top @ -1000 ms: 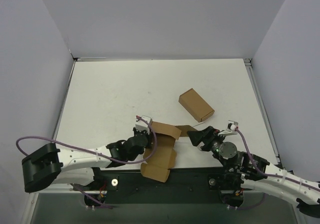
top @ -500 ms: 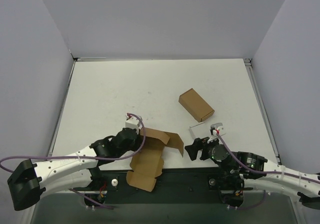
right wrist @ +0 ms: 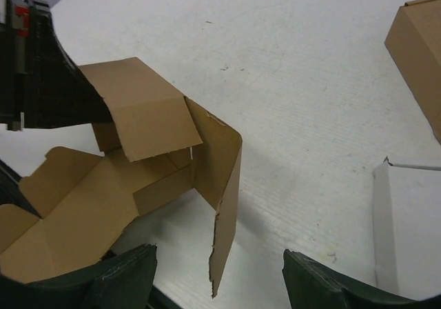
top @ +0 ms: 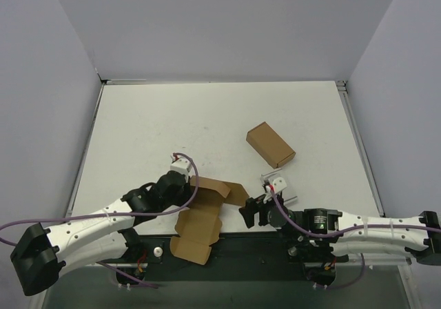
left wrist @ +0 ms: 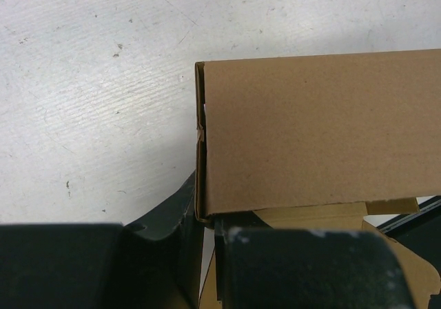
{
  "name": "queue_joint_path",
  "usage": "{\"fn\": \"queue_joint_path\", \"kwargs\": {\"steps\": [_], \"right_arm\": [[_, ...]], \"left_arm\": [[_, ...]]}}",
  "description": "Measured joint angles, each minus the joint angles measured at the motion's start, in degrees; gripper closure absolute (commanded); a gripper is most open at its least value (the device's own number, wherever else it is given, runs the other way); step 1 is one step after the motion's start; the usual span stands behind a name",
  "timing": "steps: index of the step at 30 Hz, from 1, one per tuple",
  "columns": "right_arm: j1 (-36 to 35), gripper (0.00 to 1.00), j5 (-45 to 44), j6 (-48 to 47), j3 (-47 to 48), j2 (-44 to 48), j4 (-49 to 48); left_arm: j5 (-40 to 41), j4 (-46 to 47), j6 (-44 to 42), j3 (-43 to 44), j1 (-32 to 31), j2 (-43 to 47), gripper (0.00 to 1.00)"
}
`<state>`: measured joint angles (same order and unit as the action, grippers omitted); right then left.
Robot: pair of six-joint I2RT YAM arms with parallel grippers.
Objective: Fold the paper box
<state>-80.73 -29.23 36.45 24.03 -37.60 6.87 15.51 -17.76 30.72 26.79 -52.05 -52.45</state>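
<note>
- Two arms meet at the near edge of the surface [top: 172, 123] in the overhead view. The paper box [top: 200, 219], only part folded, lies between them and hangs partly over that edge. My left pincer [top: 191, 187] sits at its far left corner, and my right pincer [top: 249, 212] is just beside its right flap. The oblong carton [top: 271, 145] and the white slab [top: 279, 186] lie off to the right, out of the work.
- From the left wrist, the left pincer [left wrist: 207, 254] is drawn narrow onto the paper box [left wrist: 317, 130], with the edge of a panel pinched between its fingers. I judge this grip anchors the sheet and holds that panel raised, so the other arm has something to fold against.
- From the right wrist, the right pincer [right wrist: 220, 285] stands wide and holds nothing. An upright flap of the paper box [right wrist: 151, 157] hangs roughly between its fingers, and I see no contact. I read the wide spread as a way to straddle or push that flap. The flap's lower edge looks ragged, so I would go gently.
</note>
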Motion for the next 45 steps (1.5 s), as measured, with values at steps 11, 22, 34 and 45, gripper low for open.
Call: {"fn": "queue_joint_path", "kwargs": {"steps": [11,22,34,45], "right_arm": [[0.0,1.0,-6.2,3.4,3.7,-12.3,-0.7],[-1.5,1.0,-6.9,6.5,6.1,-12.9,0.4],[-1.9,1.0,-7.4,8.4,6.2,-12.9,1.2],[-1.9,1.0,-8.2,8.8,6.5,-12.5,1.1]], "left_arm": [[-1.1,0.1,-0.5,0.5,0.3,0.7,1.0],[4.8,2.1,0.2,0.5,0.3,-1.5,1.0],[8.4,4.7,0.2,2.3,-0.4,-6.7,1.0],[11.5,4.2,-0.3,4.1,-0.8,-7.7,1.0]]}}
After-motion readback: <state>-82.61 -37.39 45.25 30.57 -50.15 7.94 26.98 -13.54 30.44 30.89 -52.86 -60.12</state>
